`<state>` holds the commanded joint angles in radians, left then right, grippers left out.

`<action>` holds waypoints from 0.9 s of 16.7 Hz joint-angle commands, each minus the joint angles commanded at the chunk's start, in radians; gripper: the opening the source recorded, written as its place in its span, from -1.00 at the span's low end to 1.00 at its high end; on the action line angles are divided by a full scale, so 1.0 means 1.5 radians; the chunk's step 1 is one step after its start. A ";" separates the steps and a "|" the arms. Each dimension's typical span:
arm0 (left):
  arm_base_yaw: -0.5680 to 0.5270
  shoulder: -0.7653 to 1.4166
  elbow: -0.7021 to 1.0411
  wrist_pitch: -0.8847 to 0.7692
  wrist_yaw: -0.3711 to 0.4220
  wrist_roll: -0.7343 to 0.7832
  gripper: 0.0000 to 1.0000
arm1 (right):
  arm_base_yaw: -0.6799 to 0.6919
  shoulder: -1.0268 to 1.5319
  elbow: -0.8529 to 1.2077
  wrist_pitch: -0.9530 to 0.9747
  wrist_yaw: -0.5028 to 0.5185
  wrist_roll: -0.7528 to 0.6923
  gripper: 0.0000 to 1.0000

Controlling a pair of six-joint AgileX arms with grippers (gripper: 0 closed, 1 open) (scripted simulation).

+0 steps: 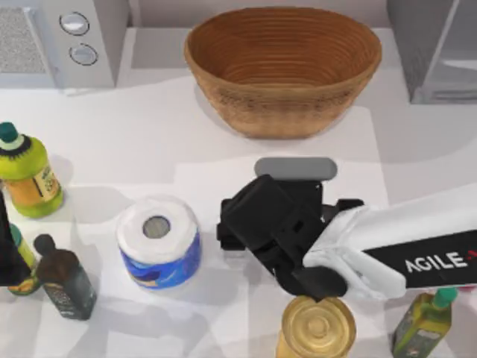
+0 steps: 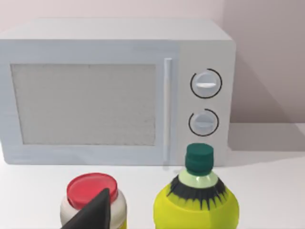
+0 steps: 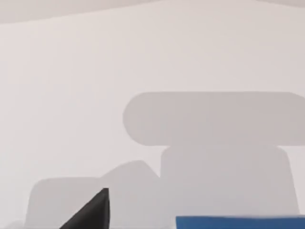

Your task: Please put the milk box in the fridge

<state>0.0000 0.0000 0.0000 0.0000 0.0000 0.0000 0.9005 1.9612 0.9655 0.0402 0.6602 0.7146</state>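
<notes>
Bench (image 1: 149, 134) white, crowded with stuff. Fridge (image 1: 440, 45) dark grey, far right corner, paler grey panel showing on its right part. Microwave (image 1: 67, 37) light grey, two round dials, far left corner. Woven basket (image 1: 283, 67) far centre, between the two appliances. Right arm white, comes in from the right edge, its black tool (image 1: 272, 224) low over the middle of the bench, near side of the basket; can't tell the state of this tool. Milk box (image 3: 238, 223) is a blue strip at the edge of the right wrist view, just beside that tool, on the middle of the bench and well apart from the fridge. Paper roll (image 1: 158, 242) blue-and-white wrap, upright, just left of the right tool. Yellow-green bottle (image 1: 26, 175) with green cap at left, in front of the microwave. Dark bottle (image 1: 65, 280) near left. Gold-lidded jar (image 1: 317, 328) at near edge, touching the arm's outline from above. Green bottle (image 1: 425, 321) near right. Red-lidded jar (image 2: 93, 195) beside the yellow-green bottle. Left tool (image 1: 6, 246) parked at left edge, state can't be told.
</notes>
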 joint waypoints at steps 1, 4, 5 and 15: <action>0.000 0.000 0.000 0.000 0.000 0.000 1.00 | 0.002 0.015 0.000 0.014 0.001 0.001 1.00; 0.000 0.000 0.000 0.000 0.000 0.000 1.00 | 0.010 0.036 -0.002 0.034 0.004 0.007 1.00; 0.000 0.000 0.000 0.000 0.000 0.000 1.00 | 0.010 0.036 -0.002 0.034 0.004 0.007 1.00; 0.000 0.000 0.000 0.000 0.000 0.000 1.00 | 0.010 0.036 -0.002 0.034 0.004 0.007 -0.21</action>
<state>0.0000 0.0000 0.0000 0.0000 0.0000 0.0000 0.9157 2.0153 0.9626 0.0912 0.6656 0.7255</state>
